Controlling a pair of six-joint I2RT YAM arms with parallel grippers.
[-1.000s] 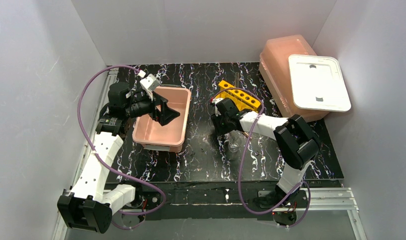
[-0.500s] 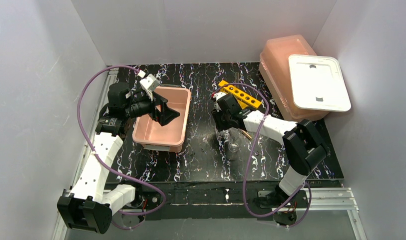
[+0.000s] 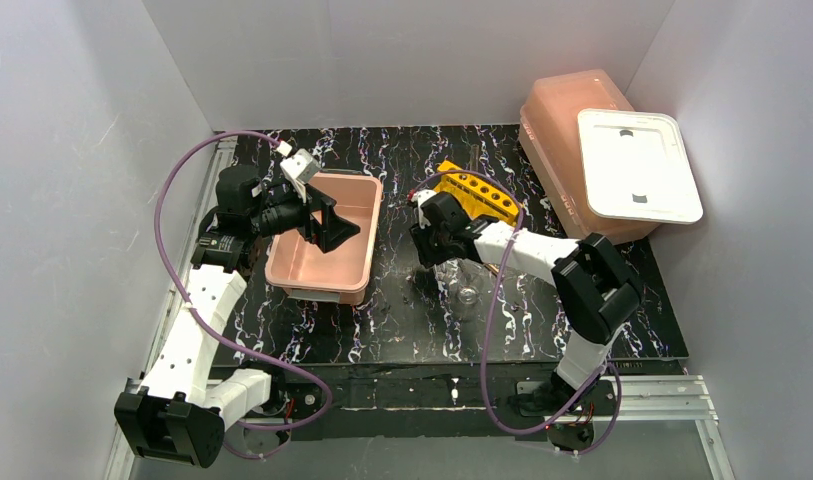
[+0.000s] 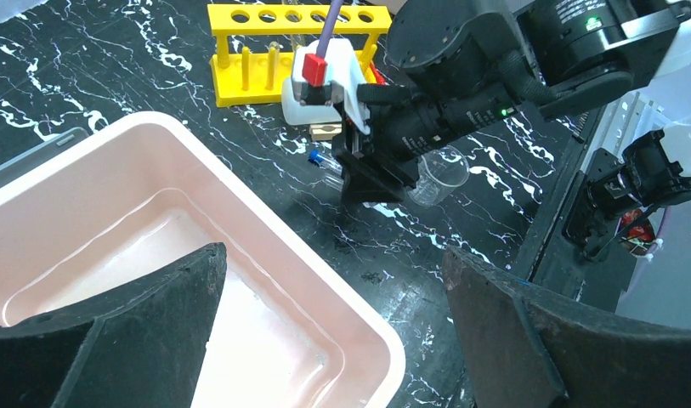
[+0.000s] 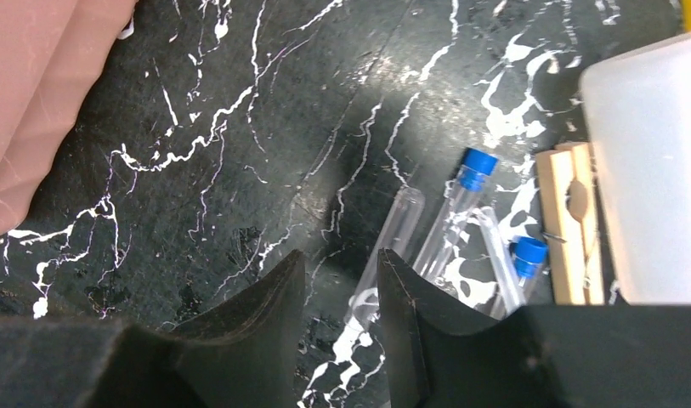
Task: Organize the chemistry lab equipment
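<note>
So: right hand (image 5: pixel 342 263) is down at the counter (image 3: pixel 402 330), fingers partly apart and straddling one uncapped clear tube (image 5: pixel 391 242). The tube lies flat, close to the right-side finger, with a gap on the other side, so it's not clamped. Crowding that spot are two blue-capped tubes (image 5: pixel 450 223), lying just beside the uncapped one and side by side, with another clear tube between them, then a wooden clip (image 5: pixel 567 225), then the white bottle (image 4: pixel 312 85) with its red cap, just beside the clip. The yellow rack (image 4: pixel 295 51) stands right behind the bottle with six holes in its top bar. One glass beaker (image 4: pixel 435 174) stands upright on the near side of the right hand. From the top view the right wrist covers the tubes and the bottle, so only the wrist cams show them. The near pink tub (image 3: pixel 327 275) sits to the left of the tubes, its wall at the edge of the right wrist view. Left hand (image 4: pixel 333 255) hangs over that tub with its fingers spread wide, holding nothing. The far pink tub (image 3: pixel 562 100) is back right, well apart from the rest, with one white lid (image 3: pixel 637 165) lying on top. Count: 4 tubes, 1 bottle, 1 beaker, 1 rack, 1 clip, 2 tubs, 1 lid.
</note>
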